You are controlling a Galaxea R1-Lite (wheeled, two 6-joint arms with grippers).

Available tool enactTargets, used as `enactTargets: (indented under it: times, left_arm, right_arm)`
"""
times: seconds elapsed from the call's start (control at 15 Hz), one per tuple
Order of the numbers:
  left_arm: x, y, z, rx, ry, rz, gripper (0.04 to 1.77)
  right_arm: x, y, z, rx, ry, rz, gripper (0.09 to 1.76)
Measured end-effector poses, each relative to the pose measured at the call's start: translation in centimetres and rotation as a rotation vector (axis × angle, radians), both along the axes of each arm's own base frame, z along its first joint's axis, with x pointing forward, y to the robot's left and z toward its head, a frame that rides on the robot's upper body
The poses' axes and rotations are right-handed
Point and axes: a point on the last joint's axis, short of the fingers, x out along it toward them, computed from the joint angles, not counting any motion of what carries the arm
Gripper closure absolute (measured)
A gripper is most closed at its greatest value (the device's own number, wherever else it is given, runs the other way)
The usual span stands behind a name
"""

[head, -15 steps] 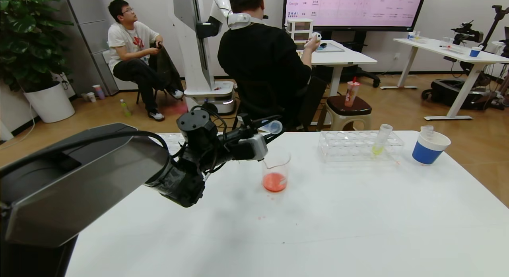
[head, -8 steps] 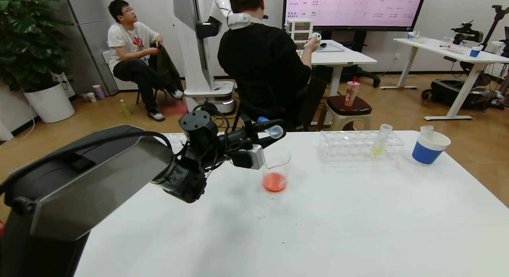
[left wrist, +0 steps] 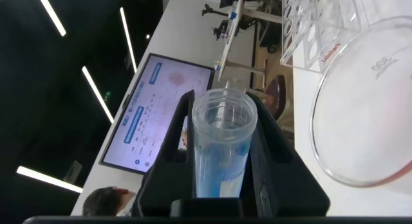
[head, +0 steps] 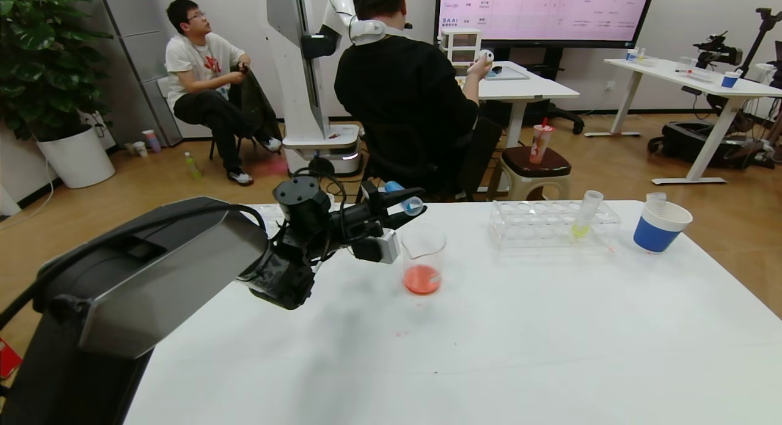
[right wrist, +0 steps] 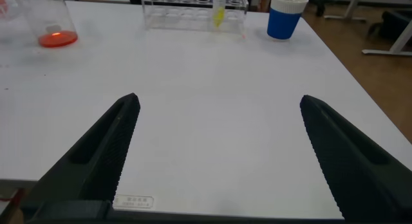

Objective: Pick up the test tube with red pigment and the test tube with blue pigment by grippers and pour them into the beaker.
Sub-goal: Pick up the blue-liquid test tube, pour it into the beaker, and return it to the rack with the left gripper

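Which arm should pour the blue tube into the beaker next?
Left. The left gripper already holds the slim clear tube of blue liquid beside the small clear glass beaker; the right gripper is open, empty.

Wooden floor [head: 611,162], white desks [head: 684,74] far right, a large wall screen [head: 544,13] far centre, potted plant [head: 43,65] far left.

White table [head: 519,352] with the beaker [head: 423,259] near its middle. Left gripper [head: 408,209] hangs just left of and above the beaker's rim, holding the test tube with blue pigment [head: 403,201] tilted, mouth toward the beaker. Tube rack [head: 553,223] stands far right of the beaker, one tube [head: 584,214] in it. Paper cup [head: 660,226] lies right of the rack, near the table's edge.
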Motion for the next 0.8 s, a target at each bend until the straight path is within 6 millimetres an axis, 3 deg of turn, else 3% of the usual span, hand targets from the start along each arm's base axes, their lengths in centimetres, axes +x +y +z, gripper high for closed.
enactTargets:
  times: [0.8]
  left_arm:
    - [0.97,-0.02,0.22,0.039,-0.155,0.041,1.31]
  right_arm:
    - [0.00,0.00,0.00,0.000,0.000,0.000,0.11]
